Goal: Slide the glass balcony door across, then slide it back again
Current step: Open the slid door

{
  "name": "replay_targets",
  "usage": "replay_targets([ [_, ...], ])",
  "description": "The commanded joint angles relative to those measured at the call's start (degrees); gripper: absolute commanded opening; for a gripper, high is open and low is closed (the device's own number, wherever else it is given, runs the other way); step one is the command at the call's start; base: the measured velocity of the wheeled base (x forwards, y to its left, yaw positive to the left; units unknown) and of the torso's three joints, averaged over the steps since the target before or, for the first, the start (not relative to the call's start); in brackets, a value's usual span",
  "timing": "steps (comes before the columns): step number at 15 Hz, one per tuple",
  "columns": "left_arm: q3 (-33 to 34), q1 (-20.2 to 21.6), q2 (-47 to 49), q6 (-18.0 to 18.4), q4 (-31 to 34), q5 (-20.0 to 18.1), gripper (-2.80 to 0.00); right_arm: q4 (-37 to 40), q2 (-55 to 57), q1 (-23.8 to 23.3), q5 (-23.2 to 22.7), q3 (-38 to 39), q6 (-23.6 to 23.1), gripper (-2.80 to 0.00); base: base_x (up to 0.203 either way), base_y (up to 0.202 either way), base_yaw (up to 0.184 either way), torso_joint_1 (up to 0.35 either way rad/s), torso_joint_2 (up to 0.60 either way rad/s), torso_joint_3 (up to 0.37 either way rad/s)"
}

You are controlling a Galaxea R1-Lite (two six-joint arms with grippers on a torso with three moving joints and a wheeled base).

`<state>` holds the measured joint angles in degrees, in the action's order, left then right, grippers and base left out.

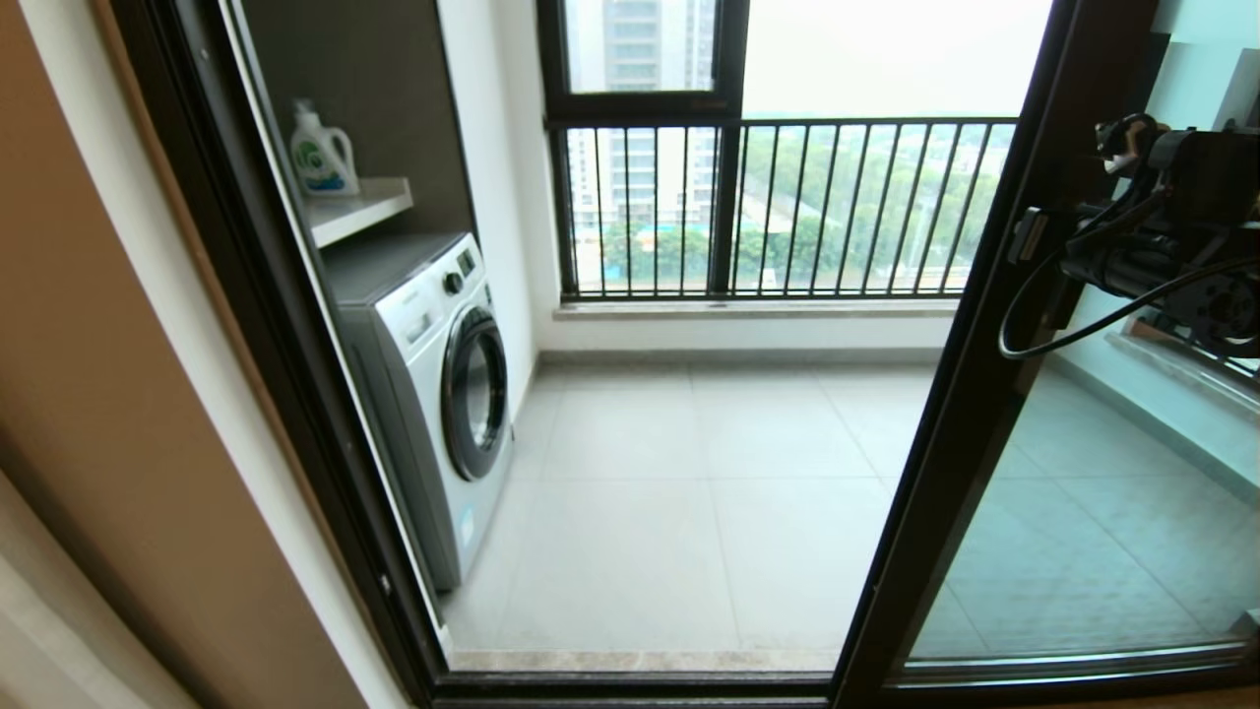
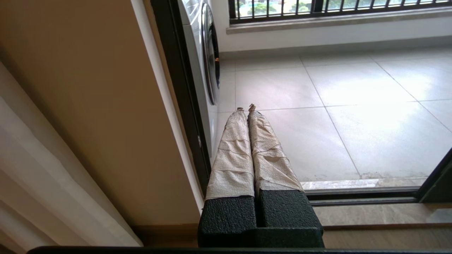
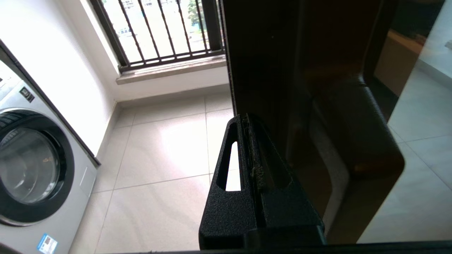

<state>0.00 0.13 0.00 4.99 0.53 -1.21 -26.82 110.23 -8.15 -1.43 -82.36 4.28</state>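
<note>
Two end effectors are pressed together and hold nothing. The right end effector [image 3: 247, 118] sits against the dark frame of the glass balcony door [image 1: 970, 394], which stands on the right, partly open. The left end effector [image 2: 246, 107] waits inside the room, in front of the doorway. With no real grip, the right one could slip off when it pushes.

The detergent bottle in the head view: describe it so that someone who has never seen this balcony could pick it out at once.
Start at the white front-loading washing machine against the balcony's left wall. Directly above it a white shelf sits in a dark alcove, and on that shelf stands the white plastic detergent bottle. It is the only thing on the shelf, with a side handle and a green and blue label.
</note>
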Motion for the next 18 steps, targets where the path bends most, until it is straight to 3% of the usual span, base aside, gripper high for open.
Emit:
replay_targets([
  [1, 0.0, 0.0, 0.1, 0.0, 0.0, 0.0, -2.8, -0.2, 0.1, -1.0, -0.5, 0.0, 0.0, -2.8, 0.0, 0.0, 0.0, 0.0, 0.0, 0.0],
  [9, 0.0, 0.0, 0.1, 0.0, 0.0, 0.0, -2.8, -0.2, 0.5, -5.5, -3.0, 0.0, -0.2, -2.8, 0.0, 0.0, 0.0, 0.0, 0.0, 0.0],
  [18, 0.0, 0.0, 0.1, 0.0, 0.0, 0.0, -2.8, -0.2, 1.1, -6.9, -3.1, -0.3, -0.3, -2.8, 0.0, 0.0, 0.0, 0.0, 0.0, 0.0],
])
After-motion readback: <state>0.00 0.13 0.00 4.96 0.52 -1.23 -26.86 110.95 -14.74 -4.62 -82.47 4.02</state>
